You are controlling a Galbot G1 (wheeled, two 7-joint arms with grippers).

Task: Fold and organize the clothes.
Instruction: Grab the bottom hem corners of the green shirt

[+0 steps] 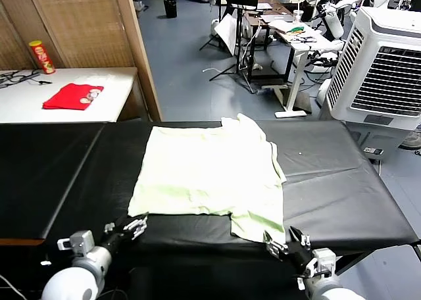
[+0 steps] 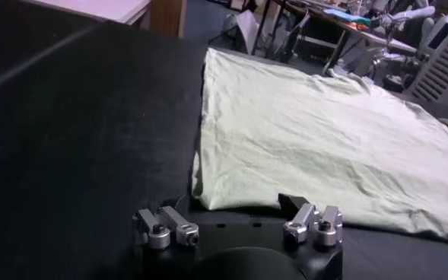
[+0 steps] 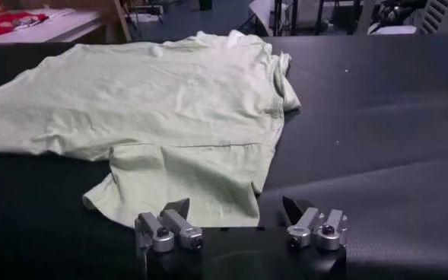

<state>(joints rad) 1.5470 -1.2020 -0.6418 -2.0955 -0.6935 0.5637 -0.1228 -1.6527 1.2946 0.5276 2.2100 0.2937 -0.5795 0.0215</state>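
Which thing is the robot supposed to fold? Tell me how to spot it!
Find the long black padded table in front of the robot. Spread flat across its middle is a pale light-green soft cotton T-shirt with short sleeves, one sleeve reaching toward the near edge. The small bright red folded cloth lies on the white side table instead.

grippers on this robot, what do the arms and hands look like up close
Both arms end in rounded white-grey wrist housings. The left hand and right hand look alike: a black body carrying two fingers built from silver metal blocks with round bolt heads, tipped with dark wedge-shaped pads. The wrist views show the same silver blocks and black pads. No cables or markings are visible on them.
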